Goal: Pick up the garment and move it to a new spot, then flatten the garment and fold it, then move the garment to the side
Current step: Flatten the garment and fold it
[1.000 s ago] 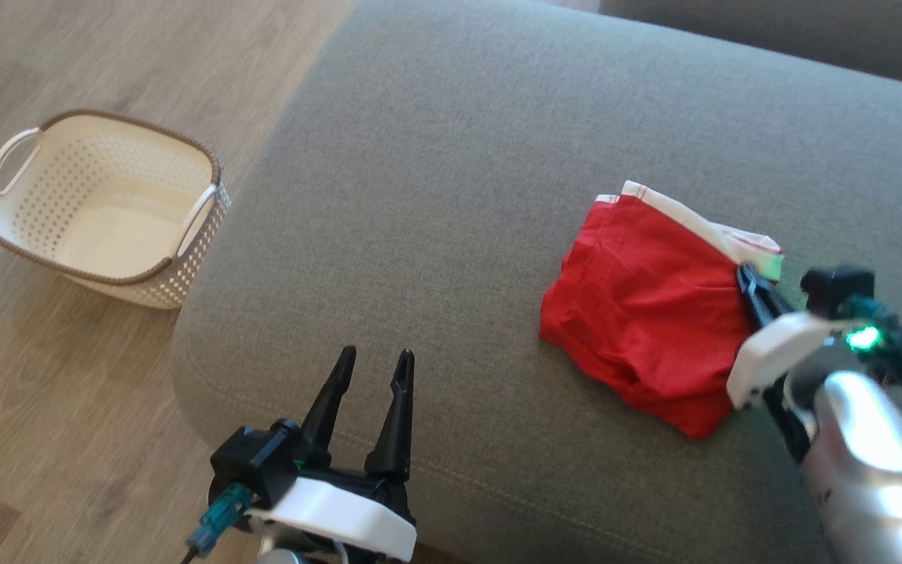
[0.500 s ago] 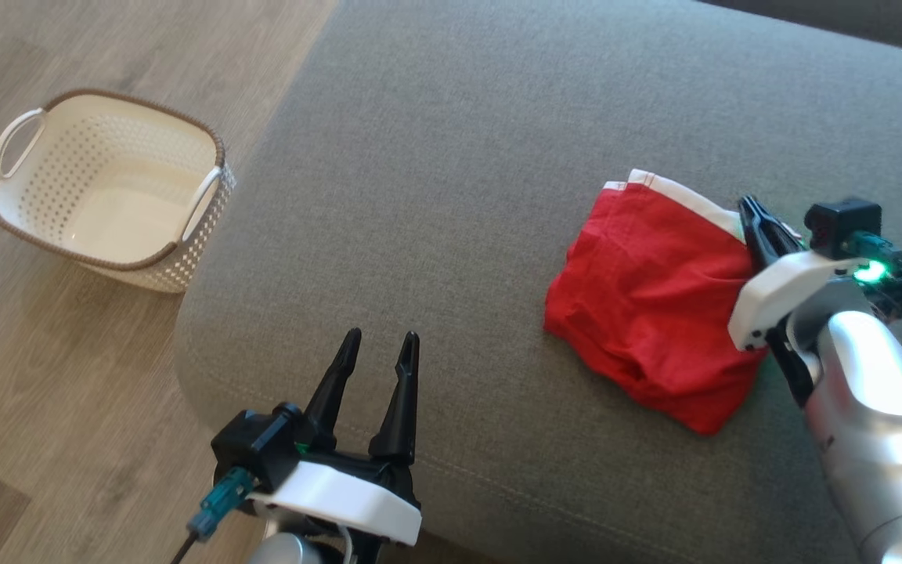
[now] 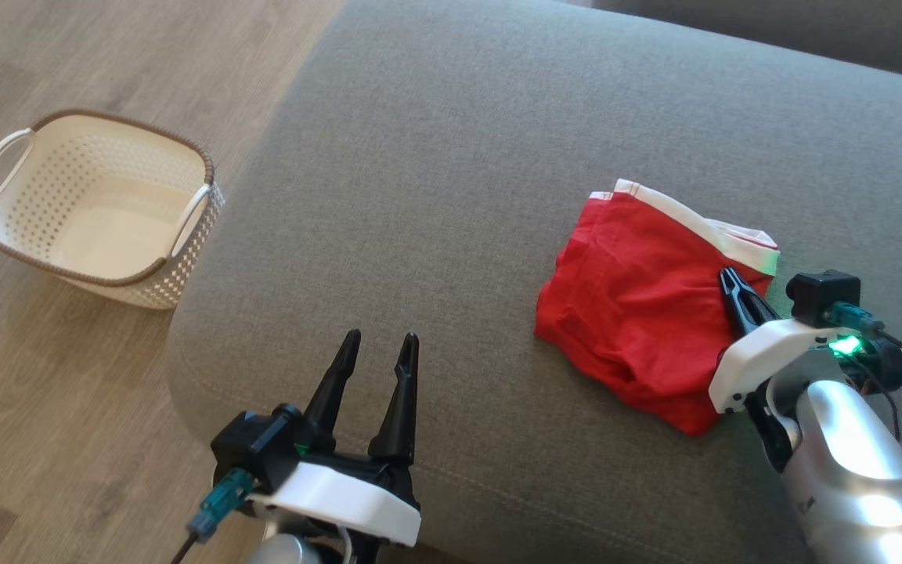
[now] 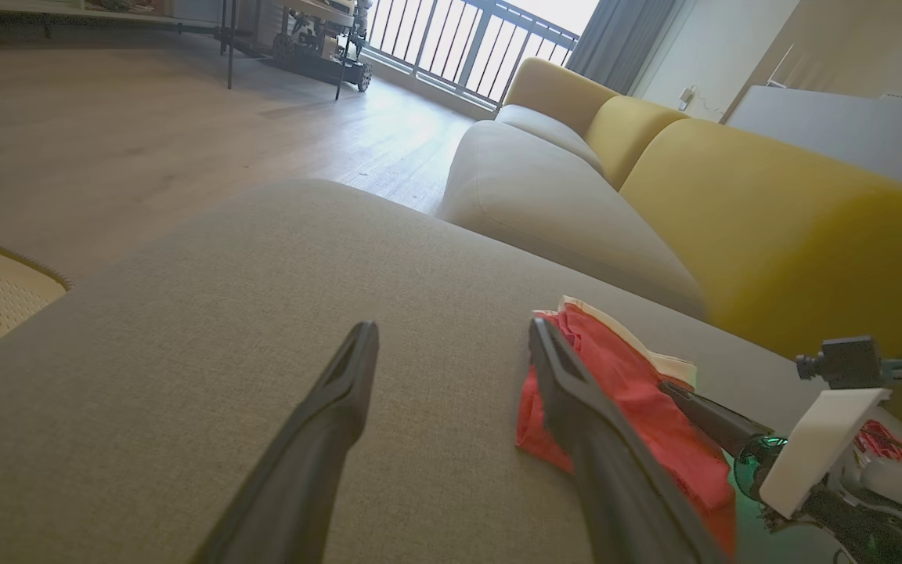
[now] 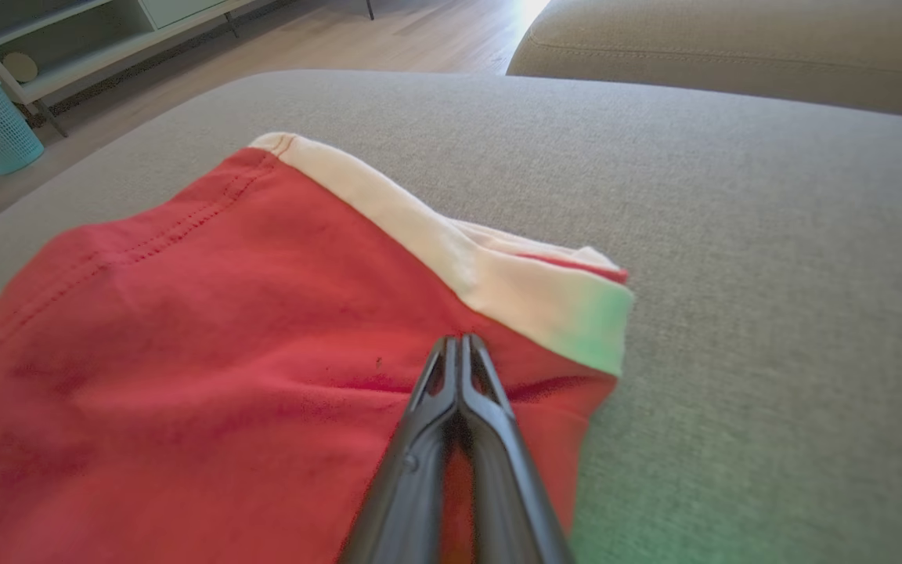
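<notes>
We see a grey cushion [image 3: 451,157], red garment [image 3: 631,313] on its right half, basket [image 3: 91,168] on floor [image 3: 67,392] left of it.

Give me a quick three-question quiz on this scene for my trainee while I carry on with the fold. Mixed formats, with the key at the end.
1. True or false: the left gripper is shut.
2. The right gripper has its closed tips over: A) bare cushion, B) the red garment, C) a towel.
3. Fill in: the white basket stands on the ____.

Key: 1 false, its fingers are spread. 2 B. 3 floor.
</notes>
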